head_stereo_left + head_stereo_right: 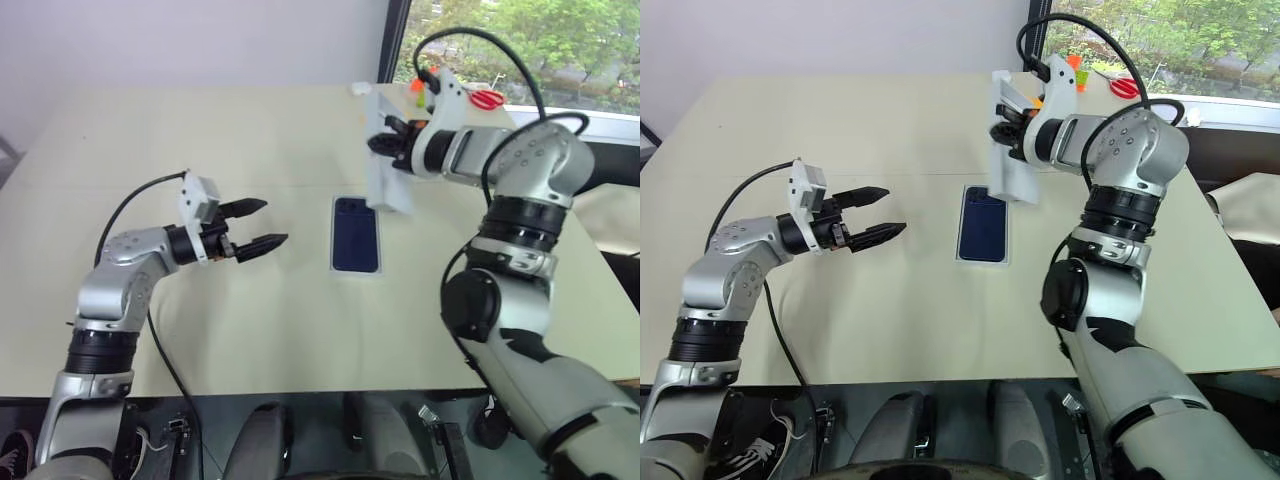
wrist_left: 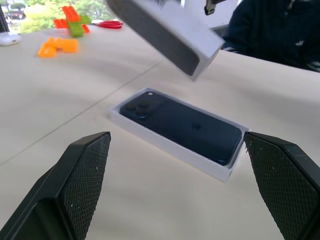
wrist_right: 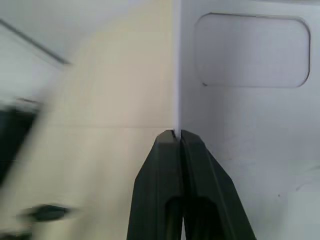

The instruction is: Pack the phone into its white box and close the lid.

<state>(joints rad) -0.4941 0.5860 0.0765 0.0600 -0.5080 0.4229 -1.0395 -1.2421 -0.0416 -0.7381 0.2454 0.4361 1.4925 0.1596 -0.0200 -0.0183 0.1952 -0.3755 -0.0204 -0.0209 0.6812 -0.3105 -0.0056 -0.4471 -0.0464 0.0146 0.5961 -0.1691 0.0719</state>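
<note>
Cream desk fills the frame. At centre, the white box lies flat holding the phone (camera cluster at its far end). Just above, the right hand pinches the lid aloft, tilted. At left, the left hand hangs open.

Bare table surrounds the white box; the lid, held aloft, overhangs its far end; orange blocks stand well apart.
</note>
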